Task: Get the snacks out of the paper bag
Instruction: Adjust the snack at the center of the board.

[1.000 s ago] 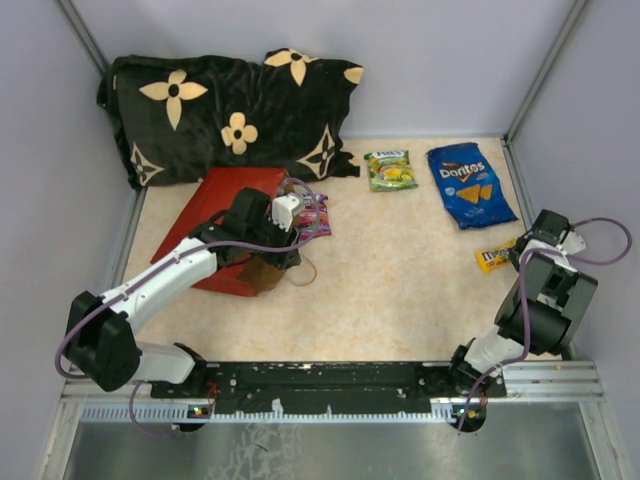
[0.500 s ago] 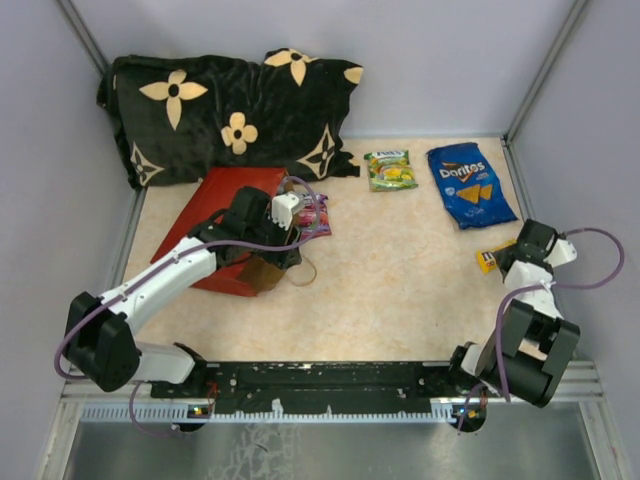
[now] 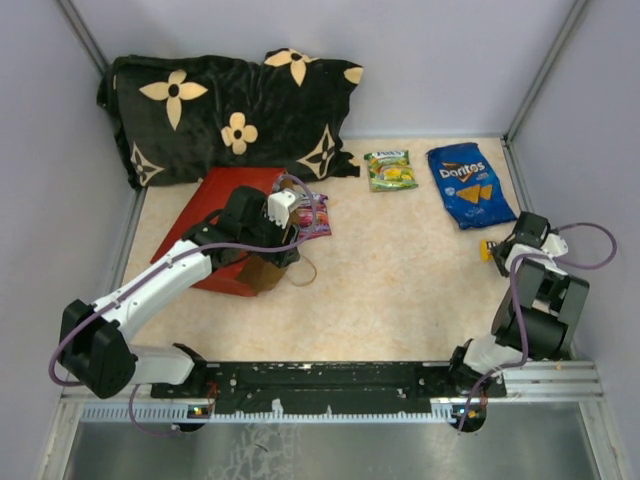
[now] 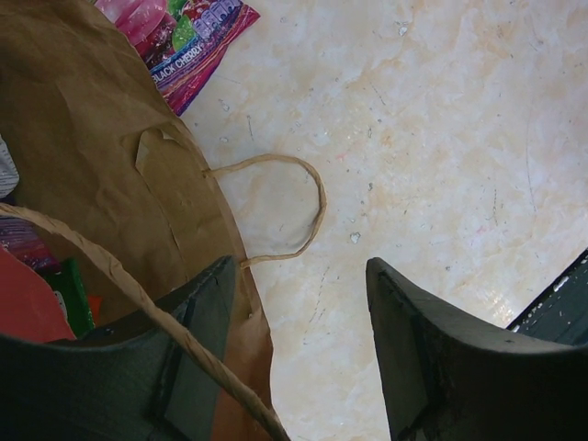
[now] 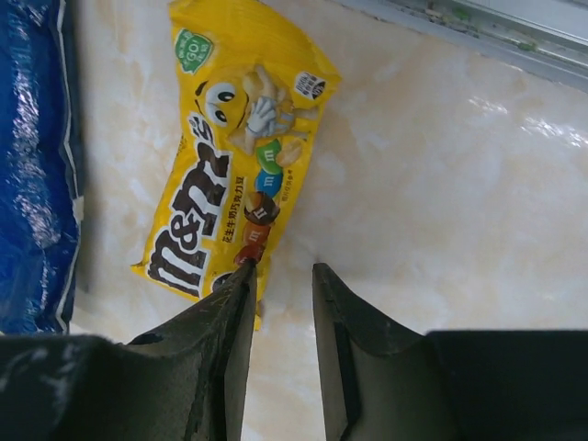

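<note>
Straddling rim of paper bag (image 4: 92,138), left claw (image 4: 299,266) wide open; right claw (image 5: 283,268) slightly parted, empty, beside M&M's packet (image 5: 230,156).

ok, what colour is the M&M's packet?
The M&M's packet is yellow; right wrist view shows it best.

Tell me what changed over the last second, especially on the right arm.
The right gripper edged left over the M&M's packet, hiding more of it from above; its jaws stand slightly apart, gripping nothing. Unchanged: the left gripper open at the mouth of the paper bag, the Doritos bag, green pouch, purple pouch.
</note>
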`<action>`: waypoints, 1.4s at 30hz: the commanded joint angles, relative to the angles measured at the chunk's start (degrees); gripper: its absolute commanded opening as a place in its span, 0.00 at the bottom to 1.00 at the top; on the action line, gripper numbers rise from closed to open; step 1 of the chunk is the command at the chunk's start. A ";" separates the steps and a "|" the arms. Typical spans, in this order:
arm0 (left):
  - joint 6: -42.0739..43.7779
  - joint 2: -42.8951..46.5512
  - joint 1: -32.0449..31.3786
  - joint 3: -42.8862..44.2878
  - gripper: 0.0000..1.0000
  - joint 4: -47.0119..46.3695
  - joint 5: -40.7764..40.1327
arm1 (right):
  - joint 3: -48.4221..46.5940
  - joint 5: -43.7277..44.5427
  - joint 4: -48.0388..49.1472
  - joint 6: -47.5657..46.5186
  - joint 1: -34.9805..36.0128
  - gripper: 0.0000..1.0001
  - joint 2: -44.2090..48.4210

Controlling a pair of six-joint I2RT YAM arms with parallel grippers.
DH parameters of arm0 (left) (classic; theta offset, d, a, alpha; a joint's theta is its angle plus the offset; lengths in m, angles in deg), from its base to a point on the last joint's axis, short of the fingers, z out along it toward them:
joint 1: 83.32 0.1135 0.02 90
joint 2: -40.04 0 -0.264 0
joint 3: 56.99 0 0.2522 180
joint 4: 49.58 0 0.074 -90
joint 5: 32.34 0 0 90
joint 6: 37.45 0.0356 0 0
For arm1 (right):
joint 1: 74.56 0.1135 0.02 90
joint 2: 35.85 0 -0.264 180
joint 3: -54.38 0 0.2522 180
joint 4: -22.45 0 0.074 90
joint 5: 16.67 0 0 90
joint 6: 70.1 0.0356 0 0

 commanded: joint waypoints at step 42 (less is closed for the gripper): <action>1.34 8.36 -0.30 -1.36 0.73 -1.14 -4.00 | -20.30 5.75 -4.65 -12.92 10.71 0.39 -16.39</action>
